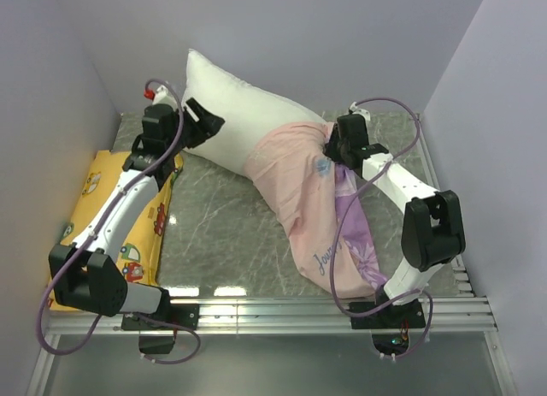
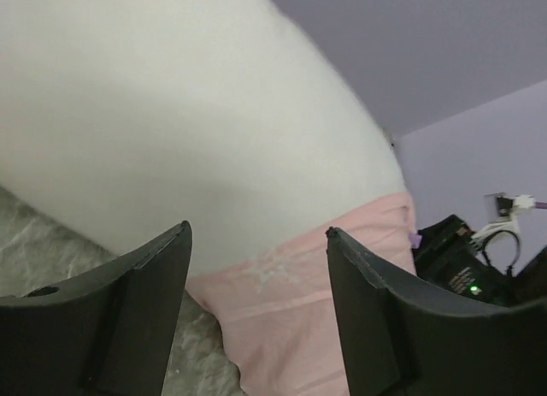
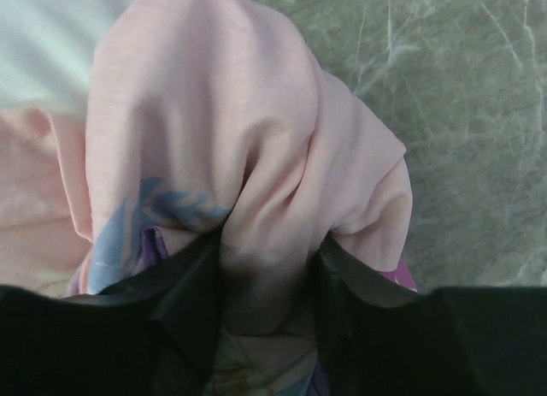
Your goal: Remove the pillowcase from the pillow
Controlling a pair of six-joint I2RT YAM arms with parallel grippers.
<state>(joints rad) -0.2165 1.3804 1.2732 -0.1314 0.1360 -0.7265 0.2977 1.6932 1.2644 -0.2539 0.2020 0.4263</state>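
Partly, the pillow [image 1: 231,101] sits inside the pillowcase [image 1: 295,169].

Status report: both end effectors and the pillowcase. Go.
Left end effector open, facing pillow. Right end effector: pillowcase fold between jaws, grip unclear. Pillowcase partly off, pillow's far end bare. Cushion off to left.

You are looking into a robot test cell, a lab bench set-up. Plain pale walls [image 1: 51,97] are boxing in a marble-patterned table [image 1: 222,233] beyond and outward of the left gripper [image 1: 208,122] and the right gripper [image 1: 332,146]. Nearer you than both, a metal rail [image 1: 282,312] is carrying the arms' bolted bases [image 1: 162,315], and purple cables [image 1: 340,242] are looping alongside.
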